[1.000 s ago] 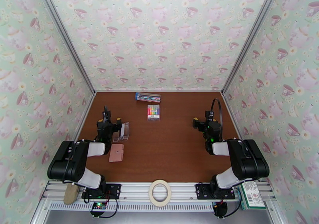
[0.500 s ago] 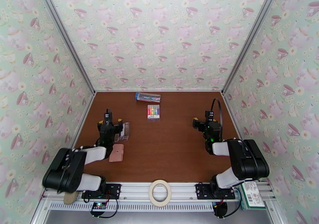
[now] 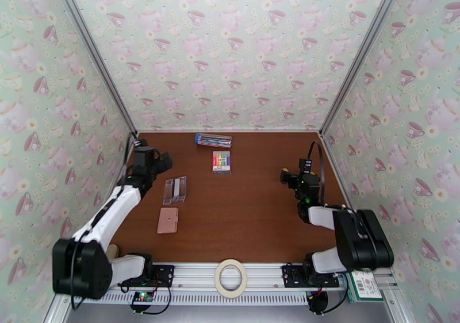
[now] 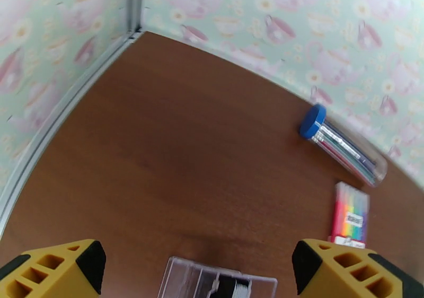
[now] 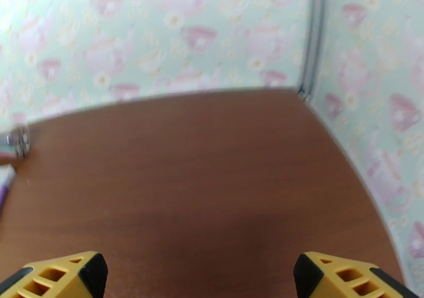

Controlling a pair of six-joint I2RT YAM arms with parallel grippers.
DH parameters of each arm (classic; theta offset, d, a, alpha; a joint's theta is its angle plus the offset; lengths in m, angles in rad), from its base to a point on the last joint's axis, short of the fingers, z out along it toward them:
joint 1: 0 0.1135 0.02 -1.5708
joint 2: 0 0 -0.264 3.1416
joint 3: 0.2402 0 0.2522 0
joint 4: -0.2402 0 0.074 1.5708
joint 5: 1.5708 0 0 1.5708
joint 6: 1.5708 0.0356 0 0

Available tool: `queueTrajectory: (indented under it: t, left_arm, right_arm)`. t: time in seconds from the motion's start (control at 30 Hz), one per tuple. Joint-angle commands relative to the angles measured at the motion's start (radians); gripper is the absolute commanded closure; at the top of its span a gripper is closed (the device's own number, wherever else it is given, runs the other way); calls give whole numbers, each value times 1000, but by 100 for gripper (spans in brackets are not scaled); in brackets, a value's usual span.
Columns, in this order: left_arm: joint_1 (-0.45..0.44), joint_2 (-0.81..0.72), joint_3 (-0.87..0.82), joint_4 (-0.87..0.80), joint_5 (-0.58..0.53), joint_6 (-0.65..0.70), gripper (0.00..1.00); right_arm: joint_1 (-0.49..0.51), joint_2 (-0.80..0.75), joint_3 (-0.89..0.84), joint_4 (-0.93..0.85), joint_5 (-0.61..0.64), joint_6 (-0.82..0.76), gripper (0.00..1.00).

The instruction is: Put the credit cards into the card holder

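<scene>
A clear plastic case with compartments lies on the brown table, with something black and white in it. Its far edge shows at the bottom of the left wrist view. The card holder (image 3: 168, 220), a small dusty-pink wallet, lies shut just nearer than it. My left gripper (image 3: 156, 163) hovers open to the back left of the case, its yellow fingertips (image 4: 58, 270) wide apart with nothing between them. My right gripper (image 3: 294, 178) stands open over bare table on the right, yellow fingertips (image 5: 350, 275) spread and holding nothing.
A clear pen box with a blue end (image 3: 213, 140) lies by the back wall, also seen as the pen box (image 4: 339, 148). A pack of rainbow markers (image 3: 221, 161) sits in front of it. A tape roll (image 3: 230, 278) rests on the front rail, a carton (image 3: 362, 283) at its right end.
My left arm has stretched out and swung toward the back left, uncovering the clear case. The right gripper has shifted only slightly. Case and holder have not moved.
</scene>
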Motion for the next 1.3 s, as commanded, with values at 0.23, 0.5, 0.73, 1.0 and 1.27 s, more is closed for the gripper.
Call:
queueTrajectory:
  t: [0.23, 0.5, 0.73, 1.0, 1.27]
  left_arm:
    - [18, -293, 168, -395, 103, -77, 0]
    - [19, -331, 190, -600, 216, 30, 1]
    - [19, -416, 44, -545, 235, 107, 1]
    - [13, -437, -11, -508, 205, 113, 1]
    - [3, -418, -21, -499, 209, 115, 1]
  right_arm:
    - [-2, -238, 207, -577, -121, 538, 0]
    - [173, -109, 369, -836, -364, 629, 15]
    - [565, 186, 612, -950, -384, 668, 19]
    - [817, 550, 982, -1020, -363, 683, 23]
    - [869, 822, 1280, -1074, -452, 696, 36]
